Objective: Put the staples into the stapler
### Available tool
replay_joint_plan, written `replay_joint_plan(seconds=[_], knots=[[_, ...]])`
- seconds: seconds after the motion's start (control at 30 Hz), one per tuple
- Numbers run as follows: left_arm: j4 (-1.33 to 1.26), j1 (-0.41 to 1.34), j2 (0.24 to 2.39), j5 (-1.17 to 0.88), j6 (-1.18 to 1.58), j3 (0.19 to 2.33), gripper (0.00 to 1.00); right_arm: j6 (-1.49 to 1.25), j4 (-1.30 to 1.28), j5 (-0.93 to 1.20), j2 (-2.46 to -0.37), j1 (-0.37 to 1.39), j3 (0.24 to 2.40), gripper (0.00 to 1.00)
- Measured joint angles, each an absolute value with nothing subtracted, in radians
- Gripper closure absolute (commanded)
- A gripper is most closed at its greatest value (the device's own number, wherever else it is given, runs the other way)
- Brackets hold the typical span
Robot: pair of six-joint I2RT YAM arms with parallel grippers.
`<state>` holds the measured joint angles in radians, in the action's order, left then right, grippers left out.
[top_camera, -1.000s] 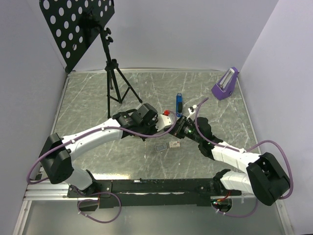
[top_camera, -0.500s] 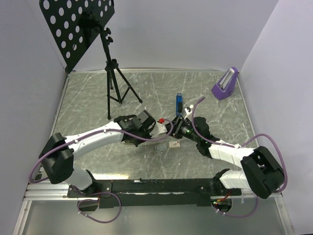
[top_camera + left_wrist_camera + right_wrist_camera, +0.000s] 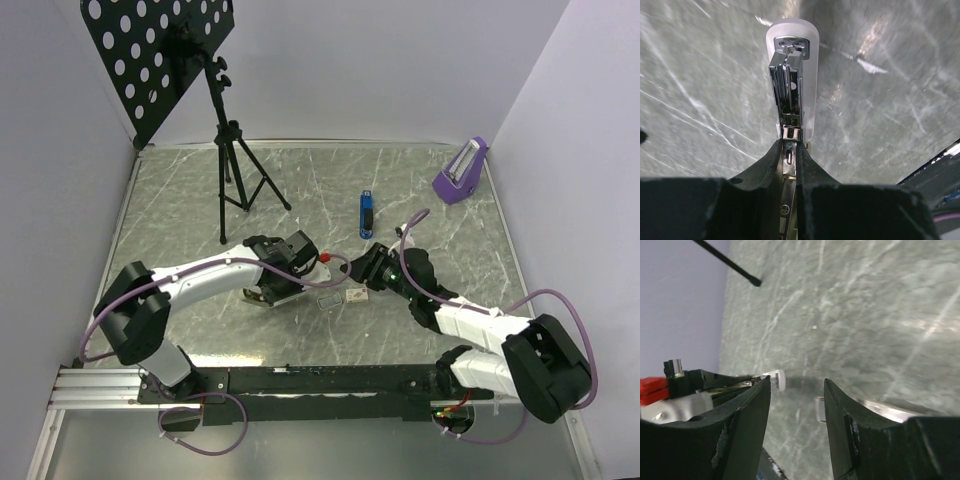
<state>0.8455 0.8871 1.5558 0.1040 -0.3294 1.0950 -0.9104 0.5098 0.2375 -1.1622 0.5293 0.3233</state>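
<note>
Stapler held ready over marbled grey table [image 3: 180,200]; staples still lying loose.
Left gripper [image 3: 790,150] clamped tight on white-and-chrome stapler [image 3: 792,75], magazine exposed, probably steadied for loading. Right gripper [image 3: 796,384] parted, empty, near small pale cardboard staples box [image 3: 357,295] and tiny grey tray [image 3: 329,300] between the arms.

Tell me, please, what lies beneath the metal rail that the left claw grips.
The stapler's white base, its chrome anvil plate at the far tip, with the grey table below. The left claw covers the rail's near end; whether it is loaded cannot be seen.
</note>
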Motion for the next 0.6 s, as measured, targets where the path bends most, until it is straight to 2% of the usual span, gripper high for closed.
replay_joint_plan(seconds=[0.17,0.6], knots=[[0.883,0.871,1.604,0.111,-0.329,1.095,0.97,-0.892,0.485,0.186,-1.126,0.529,0.299,0.46],[0.895,0.87,1.679,0.106,-0.331,1.109,0.84,-0.873,0.485,0.141,-1.091,0.529,0.286,0.46]])
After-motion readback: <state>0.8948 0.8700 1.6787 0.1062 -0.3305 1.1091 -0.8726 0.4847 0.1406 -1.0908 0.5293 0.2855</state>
